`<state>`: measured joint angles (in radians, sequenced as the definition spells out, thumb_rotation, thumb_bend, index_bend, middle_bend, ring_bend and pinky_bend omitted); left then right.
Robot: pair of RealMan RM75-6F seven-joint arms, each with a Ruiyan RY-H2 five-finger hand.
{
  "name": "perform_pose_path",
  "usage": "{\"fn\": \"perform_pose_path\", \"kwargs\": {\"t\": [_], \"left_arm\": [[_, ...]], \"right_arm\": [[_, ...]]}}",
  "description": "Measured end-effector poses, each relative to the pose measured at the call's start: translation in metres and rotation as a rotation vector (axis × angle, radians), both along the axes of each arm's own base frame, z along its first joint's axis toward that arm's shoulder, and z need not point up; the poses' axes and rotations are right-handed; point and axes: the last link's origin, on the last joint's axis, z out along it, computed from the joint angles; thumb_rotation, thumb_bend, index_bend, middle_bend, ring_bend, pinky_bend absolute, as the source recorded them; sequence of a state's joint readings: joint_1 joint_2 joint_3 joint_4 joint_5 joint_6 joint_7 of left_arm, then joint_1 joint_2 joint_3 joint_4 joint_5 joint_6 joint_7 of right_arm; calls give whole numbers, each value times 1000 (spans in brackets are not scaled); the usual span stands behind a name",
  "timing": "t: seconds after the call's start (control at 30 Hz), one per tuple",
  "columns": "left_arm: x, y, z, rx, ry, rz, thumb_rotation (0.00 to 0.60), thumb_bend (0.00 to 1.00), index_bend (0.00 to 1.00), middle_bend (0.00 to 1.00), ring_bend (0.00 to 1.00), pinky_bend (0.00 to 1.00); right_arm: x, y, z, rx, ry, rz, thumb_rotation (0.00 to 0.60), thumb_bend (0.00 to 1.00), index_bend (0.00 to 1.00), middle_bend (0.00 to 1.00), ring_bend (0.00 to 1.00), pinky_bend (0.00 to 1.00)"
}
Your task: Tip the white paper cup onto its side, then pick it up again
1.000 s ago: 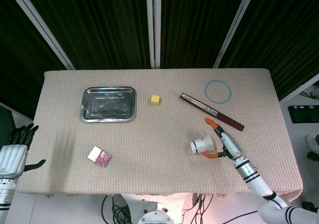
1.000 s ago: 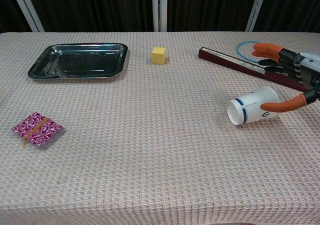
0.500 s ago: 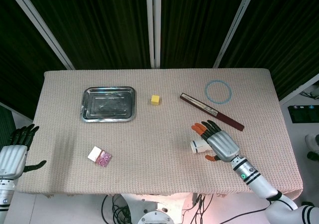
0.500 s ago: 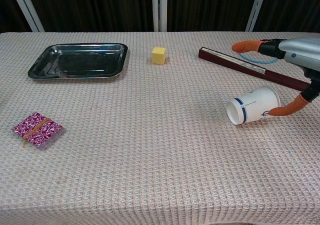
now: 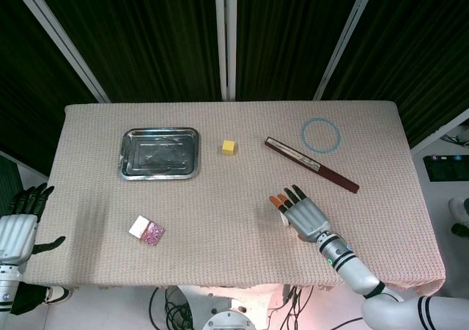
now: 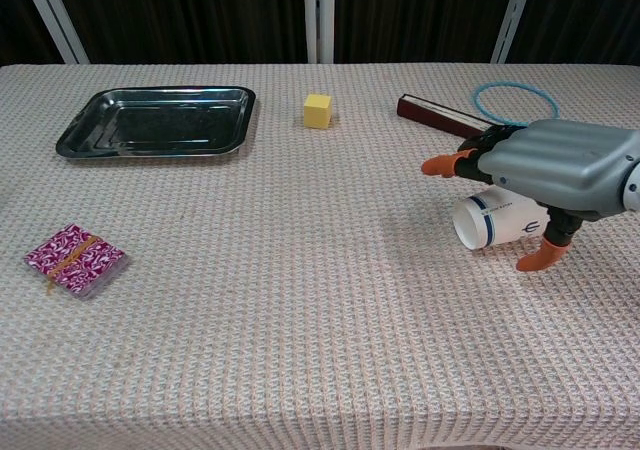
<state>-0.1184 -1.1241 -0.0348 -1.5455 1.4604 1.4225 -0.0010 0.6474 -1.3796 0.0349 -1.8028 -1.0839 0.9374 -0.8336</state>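
Right hand hovers spread over the tipped white paper cup, gripping nothing yet. Could easily roll away beneath those fingers if nudged sideways.

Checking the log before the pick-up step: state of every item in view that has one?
white paper cup: on its side, mouth facing right, not lifted
right hand: spread over the cup, palm down, no grip visible
left hand: off the table's left edge, holding nothing
metal tray: upright, empty
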Motion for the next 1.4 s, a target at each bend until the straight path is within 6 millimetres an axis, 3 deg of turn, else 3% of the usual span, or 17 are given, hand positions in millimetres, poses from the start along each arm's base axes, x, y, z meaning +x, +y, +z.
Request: {"fn": "perform_pose_path", "kwargs": {"t": [0.4,0.6,0.8,0.97,1.2,1.4], "left_arm": [[-5,-1,1,-3,-6,15,600,84,56,15,0,72],[-6,-1,1,-4,-10,17,600,84,56,15,0,73],[-8,-2,2,-2,-13,22,600,84,56,15,0,73],[-8,-2,2,-3,-12,24,600,84,56,15,0,72],[-10,-2,1,-3,-14,23,600,84,56,15,0,73],[-8,-1,0,-4,-10,11,600,80,56,15,0,75]], "right_arm": [[3,-3,-10,-63,40,23,600,75,158,254,0,0],[4,-4,-14,-90,52,31,600,126,275,369,3,0],[4,-6,-18,-117,64,62,600,154,433,501,91,0],[9,-7,-13,-143,11,70,600,155,452,515,109,0],[13,-13,2,-162,-277,-34,600,150,458,516,105,0],[-2,-19,4,-135,-756,-245,600,163,478,515,87,0]]}}
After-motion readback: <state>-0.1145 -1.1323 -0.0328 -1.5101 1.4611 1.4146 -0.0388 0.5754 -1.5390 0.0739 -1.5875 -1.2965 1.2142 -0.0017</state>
